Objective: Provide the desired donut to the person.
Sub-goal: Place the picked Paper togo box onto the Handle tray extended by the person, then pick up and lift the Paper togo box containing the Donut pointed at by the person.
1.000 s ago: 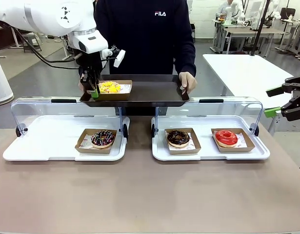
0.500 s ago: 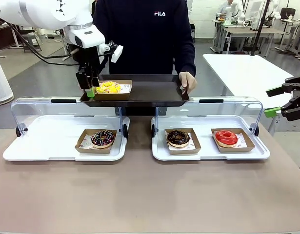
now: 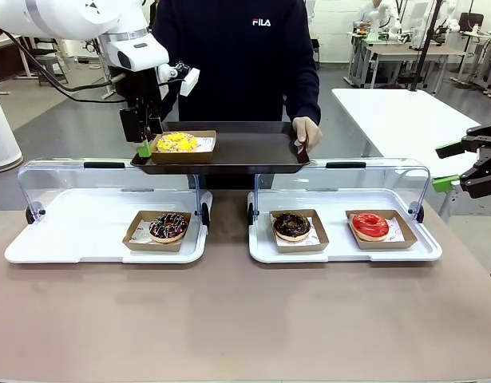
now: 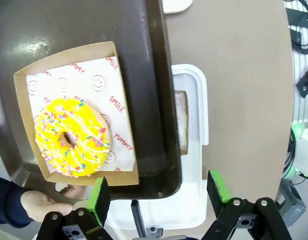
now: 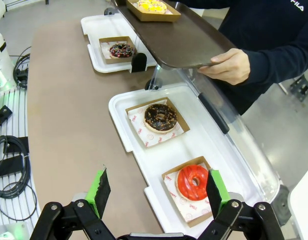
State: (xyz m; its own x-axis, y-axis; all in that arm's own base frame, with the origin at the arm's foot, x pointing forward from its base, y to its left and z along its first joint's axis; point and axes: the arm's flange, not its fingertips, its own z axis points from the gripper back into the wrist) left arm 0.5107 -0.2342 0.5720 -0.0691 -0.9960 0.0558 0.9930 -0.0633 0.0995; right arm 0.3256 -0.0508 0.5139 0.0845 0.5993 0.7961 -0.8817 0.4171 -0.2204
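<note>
Left end effector [image 4: 159, 190] spread, hand [image 4: 46, 204] half hidden under tray [image 4: 68, 25], yellow donut [image 4: 71, 136] aboard

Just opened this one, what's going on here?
The person holds a dark tray at the far side, with the yellow sprinkled donut lying on it in its cardboard box. The left gripper hangs open beside that box, holding nothing. The right gripper is open, off to the side. Three other donuts sit in the white display trays.
</note>
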